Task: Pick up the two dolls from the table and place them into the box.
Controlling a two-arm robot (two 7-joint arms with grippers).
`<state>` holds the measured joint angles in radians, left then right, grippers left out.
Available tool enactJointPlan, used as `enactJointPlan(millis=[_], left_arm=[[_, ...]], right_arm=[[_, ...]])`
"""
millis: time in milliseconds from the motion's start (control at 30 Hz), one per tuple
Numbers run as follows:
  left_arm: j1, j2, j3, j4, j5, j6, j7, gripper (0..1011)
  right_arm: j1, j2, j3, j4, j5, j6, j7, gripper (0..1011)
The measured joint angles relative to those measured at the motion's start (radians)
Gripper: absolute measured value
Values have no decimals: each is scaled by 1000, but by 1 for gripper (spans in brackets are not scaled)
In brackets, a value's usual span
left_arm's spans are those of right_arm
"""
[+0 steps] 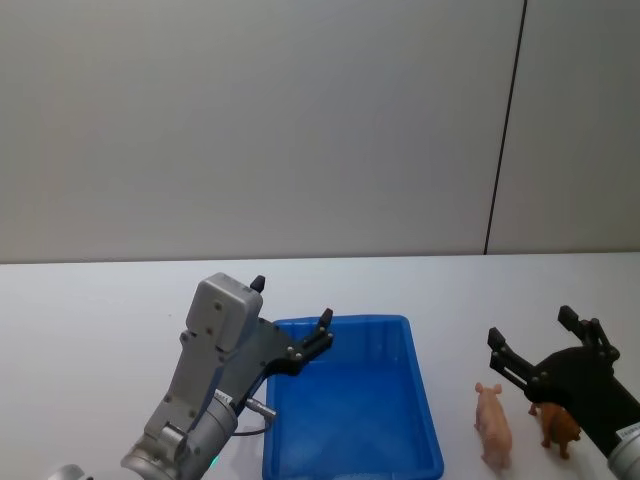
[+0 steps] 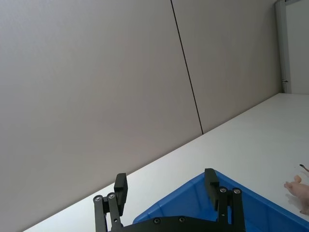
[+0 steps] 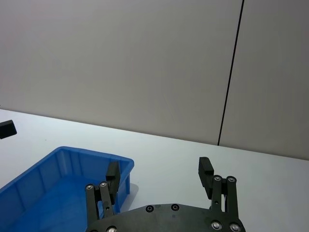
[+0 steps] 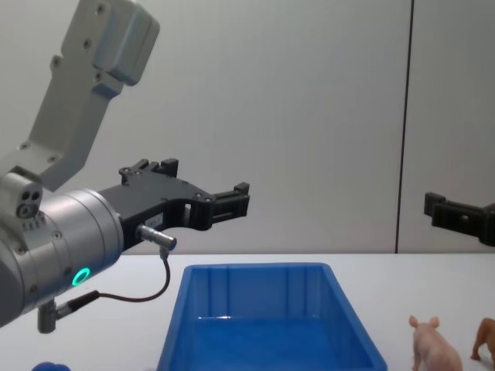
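The blue box (image 1: pixel 350 410) stands empty in the middle of the white table (image 1: pixel 90 310). To its right stand the two dolls, a pale pink pig (image 1: pixel 493 425) and, farther right, a smaller brown animal (image 1: pixel 560 427). My left gripper (image 1: pixel 292 300) hovers open above the box's far-left corner, holding nothing. Just above and behind the dolls, my right gripper (image 1: pixel 530 326) is also open and empty. The chest view has the pig (image 4: pixel 433 348) and the brown animal (image 4: pixel 486 340) right of the box (image 4: pixel 263 325), well below both grippers (image 4: pixel 197 184) (image 4: pixel 448 210).
A plain grey wall with a dark vertical seam (image 1: pixel 505 130) rises behind the table. A small rounded blue object (image 4: pixel 46 366) sits at the table's near left edge. Bare tabletop lies left of and behind the box.
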<state>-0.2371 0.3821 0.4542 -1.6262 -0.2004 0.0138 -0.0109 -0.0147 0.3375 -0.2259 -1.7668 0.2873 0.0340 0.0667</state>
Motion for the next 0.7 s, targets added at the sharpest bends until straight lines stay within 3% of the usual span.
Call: enactJointPlan(millis=[467,700], left_arm=[[0,0,0,0,0,0,0,1001],[0,0,0,0,0,0,0,1001]], right_arm=[[0,0,2,2,0,1,0,1001],[0,3,7,11,7,32,-4,1001]])
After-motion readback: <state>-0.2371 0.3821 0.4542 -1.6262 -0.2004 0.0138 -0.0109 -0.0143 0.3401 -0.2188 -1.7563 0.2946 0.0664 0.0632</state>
